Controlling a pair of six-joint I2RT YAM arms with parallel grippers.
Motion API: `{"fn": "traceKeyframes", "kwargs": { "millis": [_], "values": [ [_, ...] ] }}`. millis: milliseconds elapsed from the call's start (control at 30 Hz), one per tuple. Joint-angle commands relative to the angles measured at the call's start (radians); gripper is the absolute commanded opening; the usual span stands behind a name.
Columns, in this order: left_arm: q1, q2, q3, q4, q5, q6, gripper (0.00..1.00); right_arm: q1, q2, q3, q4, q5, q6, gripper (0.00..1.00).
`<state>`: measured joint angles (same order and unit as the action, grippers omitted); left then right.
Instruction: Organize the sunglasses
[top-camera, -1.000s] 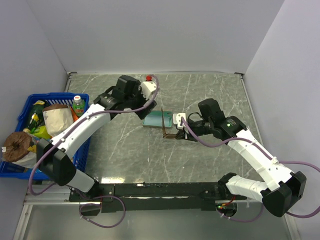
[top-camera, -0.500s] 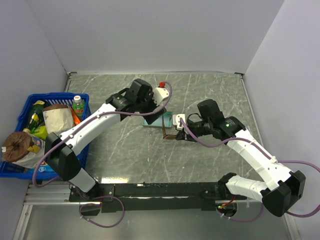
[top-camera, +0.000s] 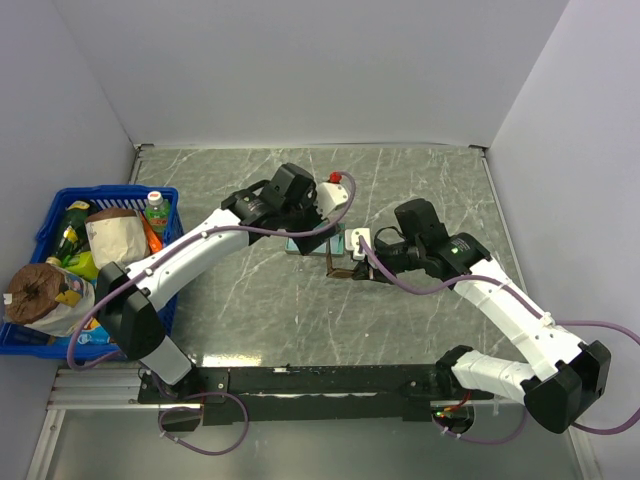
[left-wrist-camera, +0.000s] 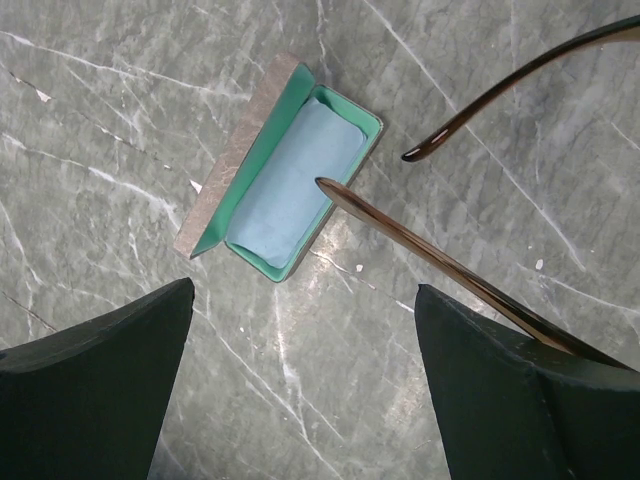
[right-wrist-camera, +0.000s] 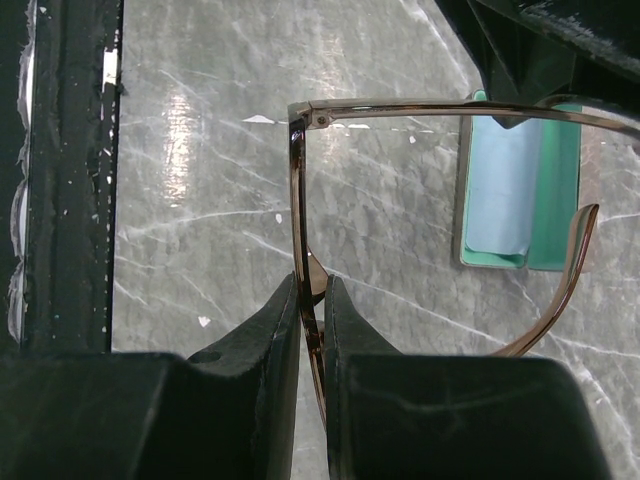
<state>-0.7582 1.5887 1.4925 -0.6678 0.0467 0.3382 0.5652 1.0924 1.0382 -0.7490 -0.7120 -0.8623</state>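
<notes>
The sunglasses (top-camera: 341, 263) have a thin brown frame and are held up off the table, temple arms spread. My right gripper (top-camera: 360, 262) is shut on the front frame (right-wrist-camera: 298, 200), seen edge-on between its fingers (right-wrist-camera: 311, 285). The grey-brown case (top-camera: 300, 243) lies open just left of the glasses, with the light blue cloth (left-wrist-camera: 295, 180) inside its teal lining. My left gripper (top-camera: 318, 225) is open and empty above the case's near side. In the left wrist view (left-wrist-camera: 303, 290) both temple arms (left-wrist-camera: 440, 260) cross the upper right, above the case (left-wrist-camera: 235, 165).
A blue basket (top-camera: 40, 225) full of groceries, with bottles and a paper bag, stands at the table's left edge. White walls close the back and both sides. The black base rail (top-camera: 320, 380) runs along the near edge.
My left arm has swung right, from back left of the case to over it, close to the held sunglasses. The right arm and the sunglasses have not moved.
</notes>
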Motion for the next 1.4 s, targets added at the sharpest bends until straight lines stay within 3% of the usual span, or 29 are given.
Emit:
{"fn": "traceKeyframes", "kwargs": {
  "millis": [0, 1367],
  "values": [
    [-0.02, 0.014, 0.04, 0.008, -0.013, -0.005, 0.96, 0.009, -0.005, -0.009, 0.039, -0.02, -0.035, 0.0],
    [-0.046, 0.001, -0.02, 0.028, 0.019, -0.027, 0.97, 0.009, -0.02, -0.017, 0.02, -0.04, -0.067, 0.0]
  ]
}}
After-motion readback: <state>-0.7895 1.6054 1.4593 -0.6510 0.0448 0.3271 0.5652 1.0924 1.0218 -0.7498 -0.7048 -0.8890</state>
